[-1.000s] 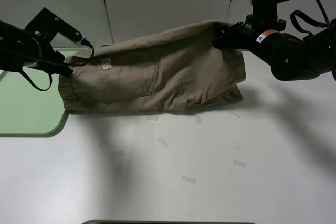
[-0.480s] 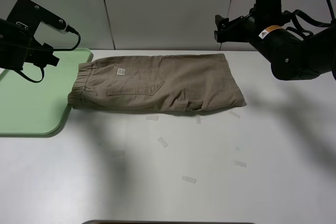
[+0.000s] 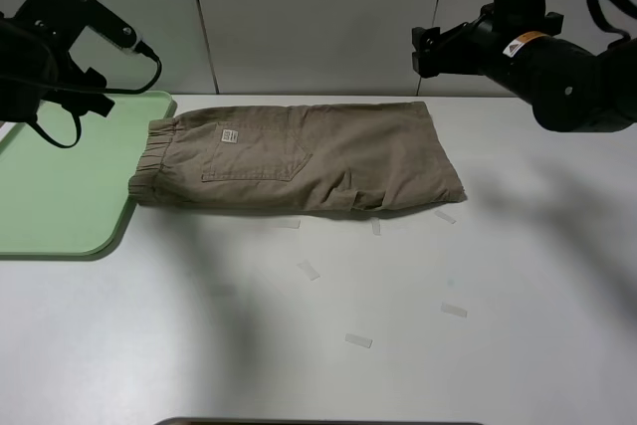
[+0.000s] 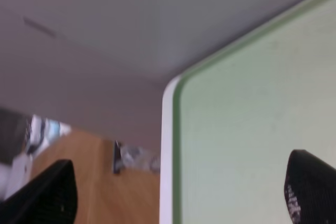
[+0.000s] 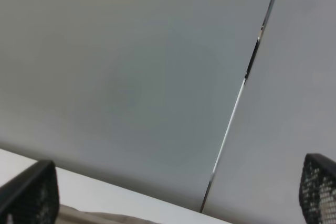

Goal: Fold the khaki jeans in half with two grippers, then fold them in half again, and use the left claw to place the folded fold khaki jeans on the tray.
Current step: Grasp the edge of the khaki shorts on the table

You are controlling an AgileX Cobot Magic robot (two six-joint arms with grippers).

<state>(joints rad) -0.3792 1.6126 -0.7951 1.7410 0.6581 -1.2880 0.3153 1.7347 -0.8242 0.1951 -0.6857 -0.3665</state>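
Grey wall panels (image 3: 309, 17) back a white table (image 3: 518, 276) where the khaki jeans (image 3: 318, 161) lie flat, folded to one leg's width, with the back pocket and a small white label (image 3: 229, 134) facing up. Their gathered waistband points at the mint-green tray (image 3: 50, 186) and meets its rim. Whether it laps over the rim is hard to judge from the high camera. Short white tape strips (image 3: 309, 269) dot the table in front of the cloth.

The left claw (image 4: 178, 203) hangs over the tray, clear of the jeans. From above, its fingers are lost against the black arm. Its wrist camera shows both fingertips (image 4: 50, 192) at opposite edges of the picture, spread wide, with only the tray's bare rounded corner between them. Past the table edge that camera also catches what looks like a wooden floor (image 4: 79, 182), which the high view lacks.

The right gripper (image 3: 426, 50), bearing an orange sticker (image 3: 518, 45), is raised near the hem end of the jeans, apart from them. Its wrist camera faces the wall seam, with the fingers far apart and empty and a sliver of khaki low between them.
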